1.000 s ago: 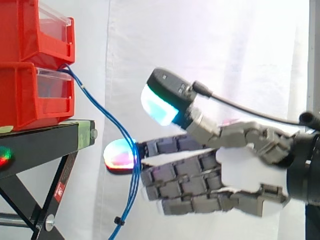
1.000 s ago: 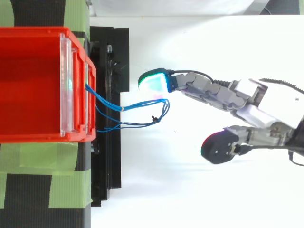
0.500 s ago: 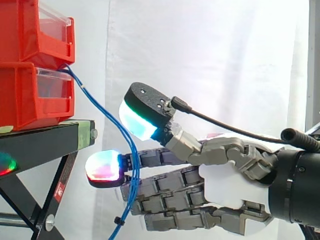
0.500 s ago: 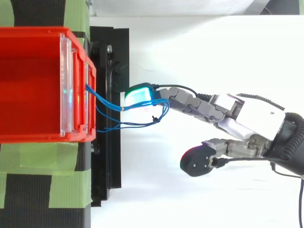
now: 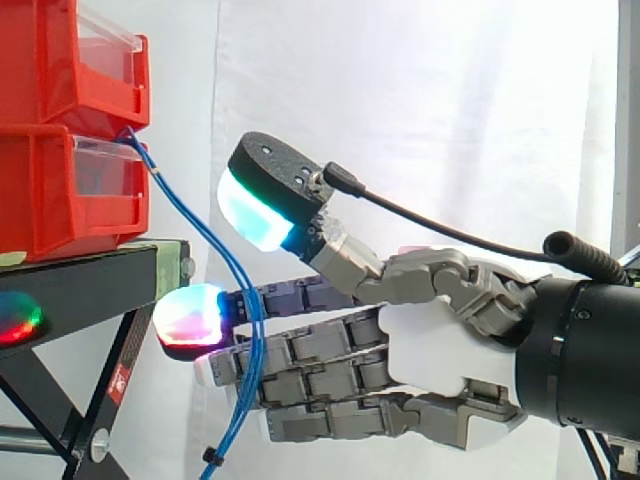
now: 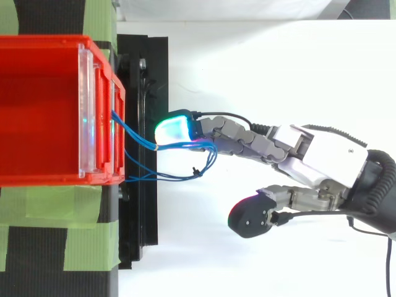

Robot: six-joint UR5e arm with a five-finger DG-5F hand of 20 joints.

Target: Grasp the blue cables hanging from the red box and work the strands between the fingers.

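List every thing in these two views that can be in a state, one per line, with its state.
hand: open, fingers straight, thumb raised apart
blue cables: hanging from the lower bin, lying across the straight fingers, not pinched
lower red bin: upright on the stand, cables coming out at its front
upper red bin: stacked on the lower one
black stand: upright, carrying both bins

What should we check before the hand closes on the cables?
1. Cables hang from bin: ok.
2. Hand open, fingers straight: ok.
3. Fingers lie across the cables in the side view: ok.
4. Thumb against the cables: not ok, it stands apart.
5. Cables threaded between fingers: cannot tell.
6. Fingertip clear of stand: cannot tell.
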